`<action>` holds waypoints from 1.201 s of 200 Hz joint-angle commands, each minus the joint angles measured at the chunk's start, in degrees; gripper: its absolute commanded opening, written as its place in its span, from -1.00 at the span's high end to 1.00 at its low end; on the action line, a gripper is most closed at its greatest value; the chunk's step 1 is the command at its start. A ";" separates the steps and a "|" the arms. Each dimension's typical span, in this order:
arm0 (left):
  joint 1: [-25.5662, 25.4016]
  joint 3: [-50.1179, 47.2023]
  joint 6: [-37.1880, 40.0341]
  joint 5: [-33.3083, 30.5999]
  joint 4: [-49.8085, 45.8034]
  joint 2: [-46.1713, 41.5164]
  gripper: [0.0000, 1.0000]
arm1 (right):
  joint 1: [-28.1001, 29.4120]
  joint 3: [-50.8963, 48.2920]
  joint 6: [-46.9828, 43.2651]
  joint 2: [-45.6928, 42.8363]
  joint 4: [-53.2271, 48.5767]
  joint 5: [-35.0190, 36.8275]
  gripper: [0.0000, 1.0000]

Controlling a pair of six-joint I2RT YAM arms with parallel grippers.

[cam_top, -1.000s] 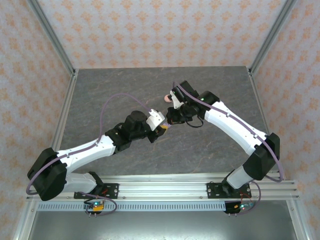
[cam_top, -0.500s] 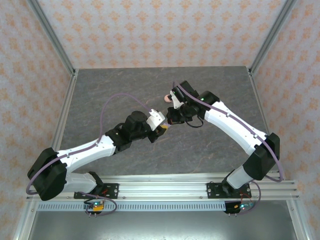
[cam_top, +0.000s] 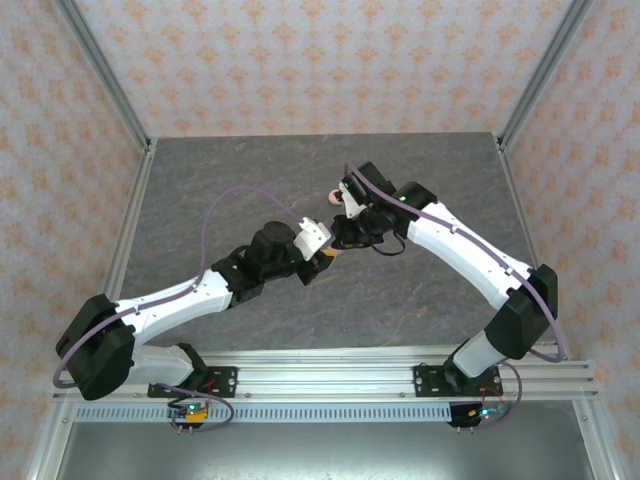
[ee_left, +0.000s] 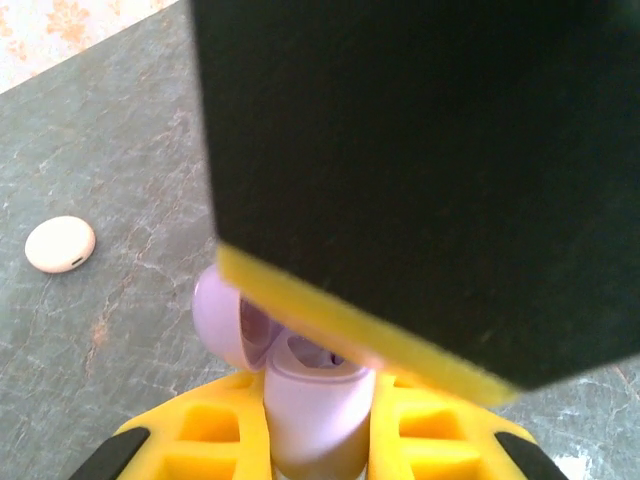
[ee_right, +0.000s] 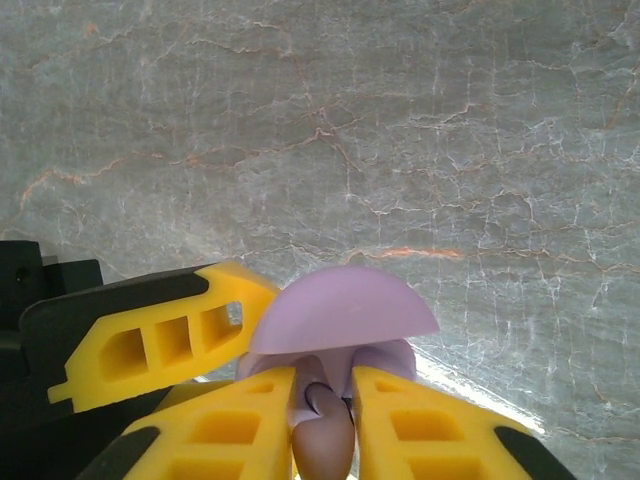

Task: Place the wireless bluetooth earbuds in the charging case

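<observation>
Earbud (ee_right: 322,440), likely light and slick, is being pinched by the right gripper (ee_right: 322,385); the left gripper (ee_left: 320,395) is clamping the case (ee_left: 320,440).

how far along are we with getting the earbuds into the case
Done: the lilac case is open, clamped in the left gripper. In hand: the right gripper is at the open case with a lilac earbud between its fingers; gripped or loose, I can't tell. Left: seating that bud isn't confirmed, the lid is not yet shut, and a pale pink disc lies apart on the table.
</observation>
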 commanded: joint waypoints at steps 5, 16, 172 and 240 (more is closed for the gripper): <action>-0.55 1.58 -0.80 0.19 3.84 -0.17 0.75 | 0.39 2.43 0.58 0.31 -0.54 -0.13 0.43; -0.49 1.58 -1.06 -0.10 3.80 0.04 0.75 | 0.40 2.49 0.63 -0.05 -0.47 0.37 0.39; -0.48 -2.82 -9.31 -0.07 13.99 -0.29 0.77 | -1.03 1.11 6.05 -12.44 3.76 19.02 0.16; -0.54 -1.70 -11.23 4.99 15.28 -4.44 0.78 | -6.28 -3.71 1.86 -15.62 2.98 8.78 0.73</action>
